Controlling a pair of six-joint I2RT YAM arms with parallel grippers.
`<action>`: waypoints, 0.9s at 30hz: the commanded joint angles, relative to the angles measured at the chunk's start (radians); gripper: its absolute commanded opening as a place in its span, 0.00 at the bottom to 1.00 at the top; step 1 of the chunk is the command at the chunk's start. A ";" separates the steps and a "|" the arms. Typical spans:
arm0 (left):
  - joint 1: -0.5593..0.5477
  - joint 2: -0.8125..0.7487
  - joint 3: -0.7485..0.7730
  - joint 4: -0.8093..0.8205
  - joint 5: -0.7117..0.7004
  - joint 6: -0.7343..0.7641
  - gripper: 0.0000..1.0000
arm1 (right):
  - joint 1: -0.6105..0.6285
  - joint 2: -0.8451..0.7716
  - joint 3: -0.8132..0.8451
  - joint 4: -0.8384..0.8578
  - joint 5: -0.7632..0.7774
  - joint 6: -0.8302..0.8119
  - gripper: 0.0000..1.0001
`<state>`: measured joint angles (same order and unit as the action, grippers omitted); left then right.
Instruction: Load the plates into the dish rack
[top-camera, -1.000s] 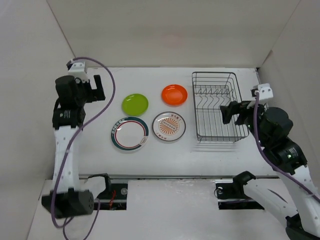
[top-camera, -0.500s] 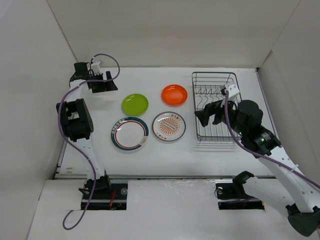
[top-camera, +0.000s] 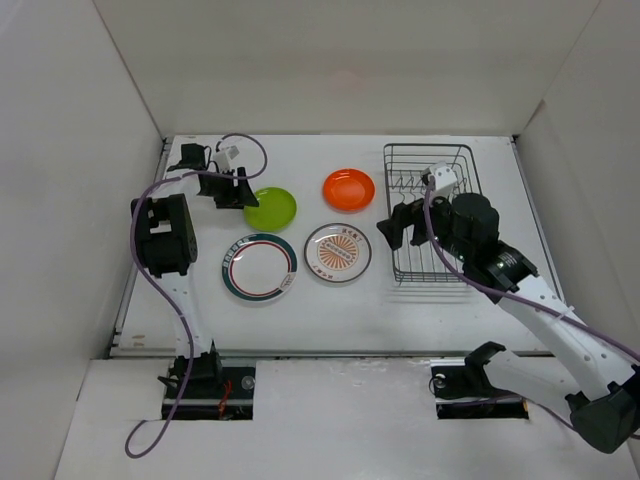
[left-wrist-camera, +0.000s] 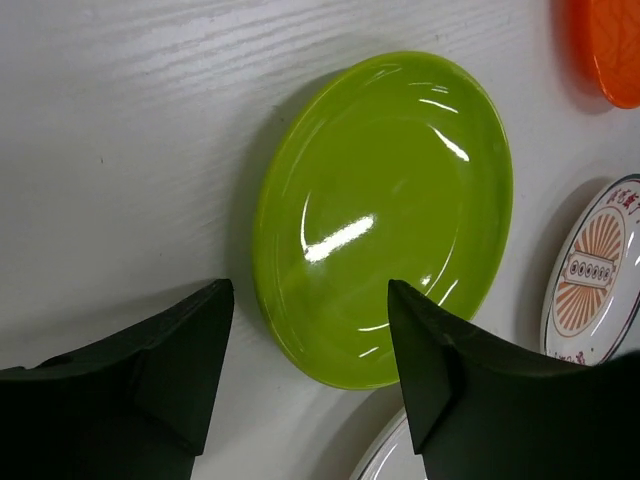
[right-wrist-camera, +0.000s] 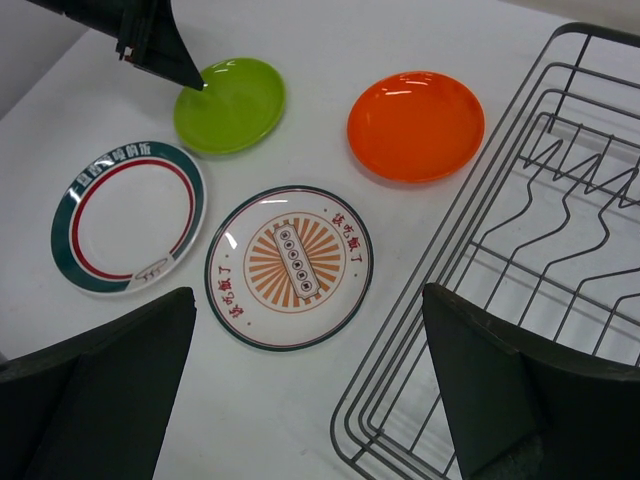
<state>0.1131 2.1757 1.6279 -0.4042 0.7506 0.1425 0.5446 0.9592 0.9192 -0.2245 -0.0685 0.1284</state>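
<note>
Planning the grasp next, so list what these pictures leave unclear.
Left wrist: near rim of the green plate partly hidden behind the left gripper; contact unclear.
Left wrist: orange plate and patterned plate cut off by the right edge.
Right wrist: rack cut off at right and bottom.
Top: lettering on the patterned plate too small to read.

- Small round glossy lime green plate (left-wrist-camera: 385, 215): even lime green all over, white glare streaks, no pattern.
- Small round orange plate (right-wrist-camera: 416, 125): plain bright orange, no pattern.
- Larger round white plate (right-wrist-camera: 127, 216): broad dark green rim band with white characters, thin red ring inside it, white centre.
- Round white plate with orange centre (right-wrist-camera: 289, 266): orange sunburst rays around a dotted bar, red characters circling, thin dark edge line.
- Rectangular black wire dish rack (right-wrist-camera: 465, 215): dark wire throughout.
- Flat white table (top-camera: 330, 300): faint grey grain.
</note>
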 joint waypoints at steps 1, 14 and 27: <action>0.013 -0.007 -0.010 0.002 0.004 0.020 0.59 | 0.009 -0.008 0.021 0.082 -0.008 0.008 0.99; 0.003 0.035 0.001 0.013 -0.071 -0.021 0.22 | 0.009 0.003 0.021 0.082 0.001 0.008 0.99; 0.003 -0.002 0.148 0.036 0.071 -0.118 0.00 | 0.009 0.140 0.012 0.213 0.035 0.025 0.99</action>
<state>0.1192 2.2436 1.6997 -0.3954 0.7448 0.0536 0.5449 1.0554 0.9192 -0.1429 -0.0574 0.1356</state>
